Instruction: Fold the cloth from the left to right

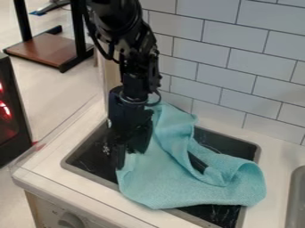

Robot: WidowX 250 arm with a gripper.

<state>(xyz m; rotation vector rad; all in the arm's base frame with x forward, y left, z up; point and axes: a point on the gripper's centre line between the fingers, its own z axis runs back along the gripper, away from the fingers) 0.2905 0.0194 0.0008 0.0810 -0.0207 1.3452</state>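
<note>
1. Cloth (173, 178) lies across dark inset panel (89, 156), lower left part overhanging grey rim (89, 175) onto table (47, 164); upper end near tiled wall (205, 67).
2. End effector (129, 156) at cloth's left edge, pointing down. It's open; can't tell if it's grasping fabric.
3. Done: partial at best. Raised, rumpled ridge runs down the middle, right end curls over itself. Reads as bunching, not a clean left-to-right fold.
4. Left: lower left portion looks flat and single-layer, so probably needs carrying over to the right, then laying down and letting go.
5. Progress guess: early to midway, not complete.
</note>
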